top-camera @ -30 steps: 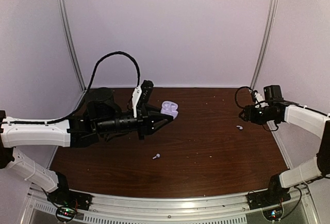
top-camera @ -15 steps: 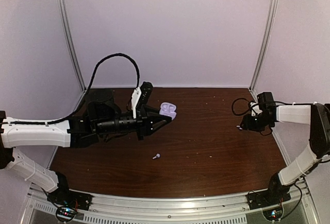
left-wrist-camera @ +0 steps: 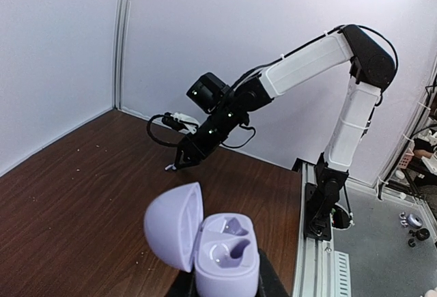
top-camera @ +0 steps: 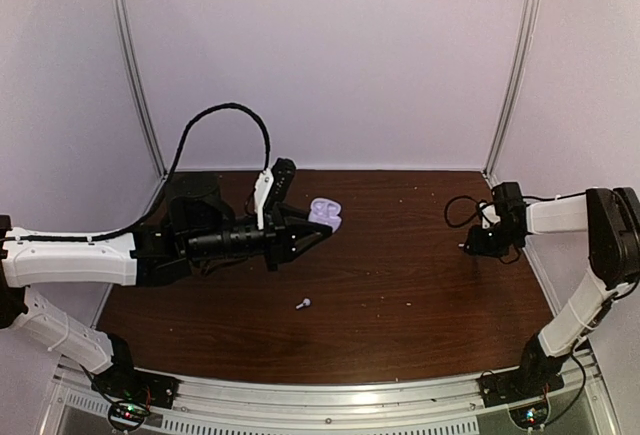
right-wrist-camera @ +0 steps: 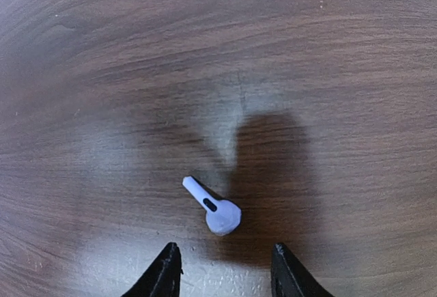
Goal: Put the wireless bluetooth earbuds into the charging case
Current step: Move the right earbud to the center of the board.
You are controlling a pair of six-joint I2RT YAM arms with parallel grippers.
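Earbud point(right-wrist-camera: 213, 209): lies flat on the worktop point(right-wrist-camera: 341, 51), white, just ahead of the right gripper point(right-wrist-camera: 225, 273) and not touching it.
Long axis: runs diagonally across the right wrist view; stem point(right-wrist-camera: 194, 189) points up and left, away from the gripper; rounded head point(right-wrist-camera: 224, 218) sits nearest the fingers point(right-wrist-camera: 167, 273), roughly on the midline of their gap.
Right gripper state: stands partly open, fingers apart, grips nothing; gap looks wider than the head.
Left gripper point(top-camera: 320, 226): clamps the base of the charging case point(left-wrist-camera: 222, 256) and holds it raised off the worktop; lid point(left-wrist-camera: 174, 225) hinged back; both sockets point(left-wrist-camera: 229, 227) face up and appear unfilled.
Second earbud point(top-camera: 303, 304): lies on the worktop toward the near edge, in front of the left arm, well apart from both grippers.
Nearer arm: right, for the first earbud; charging case sits well apart from it, over on the left side.
Coming move (judged): calls for a short advance until the fingers straddle the head, then a squeeze across the short axis; risks the tiny part skidding on the smooth wood.
Markings: no brand, label or readable writing on case, earbuds or arms; only a dark slot on the stem.
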